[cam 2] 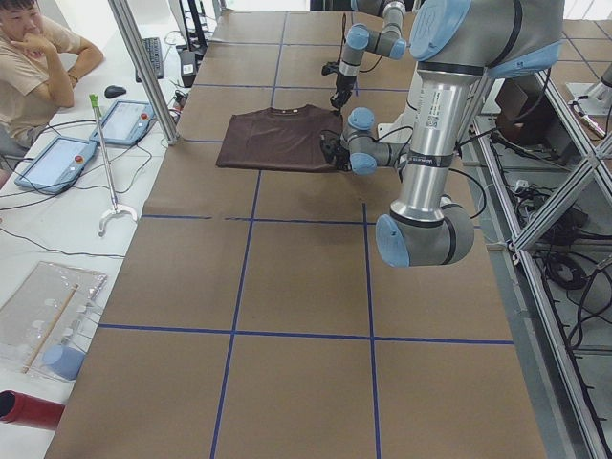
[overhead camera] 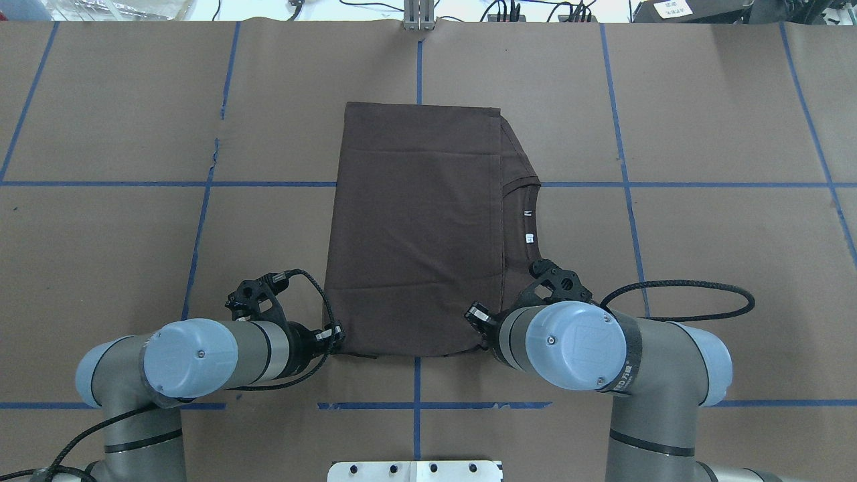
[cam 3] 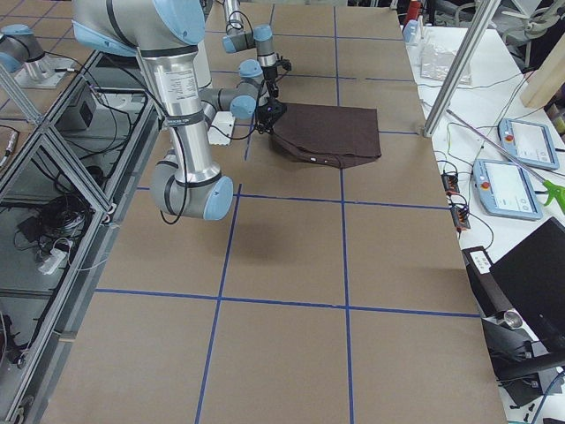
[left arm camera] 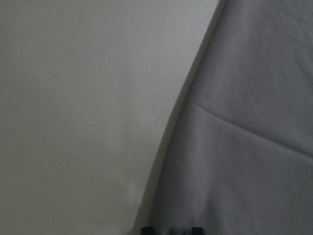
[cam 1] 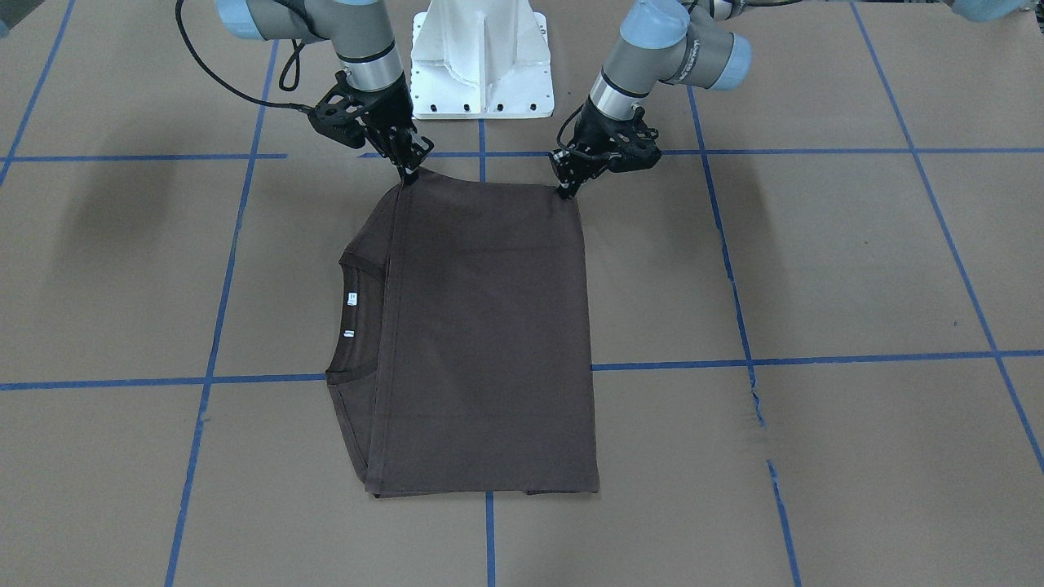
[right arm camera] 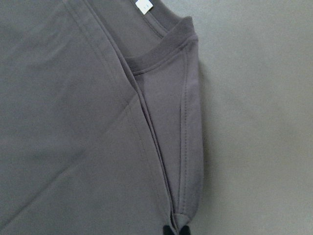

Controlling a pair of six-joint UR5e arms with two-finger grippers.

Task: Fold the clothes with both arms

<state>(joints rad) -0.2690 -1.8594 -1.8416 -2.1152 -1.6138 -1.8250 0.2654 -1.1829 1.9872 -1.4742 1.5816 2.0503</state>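
The dark grey-brown T-shirt [cam 1: 489,342] lies folded flat on the brown table, also seen from overhead [overhead camera: 415,227]. Its ribbed collar [cam 1: 359,265] and white neck labels [cam 1: 351,297] face my right side. My left gripper [cam 1: 564,192] is closing on the shirt's near left corner [overhead camera: 337,339]. My right gripper [cam 1: 408,174] is shut on the near right corner, by the shoulder seam; from overhead its wrist hides it. The left wrist view shows the shirt's edge [left arm camera: 244,147], and the right wrist view shows the collar and seam [right arm camera: 161,63]. Both corners look slightly raised.
The white pedestal base [cam 1: 481,65] stands just behind the grippers. Blue tape lines [cam 1: 212,350] grid the table. An operator [cam 2: 38,67] sits beyond the far edge with tablets [cam 2: 57,158] and a grabber tool [cam 2: 105,163].
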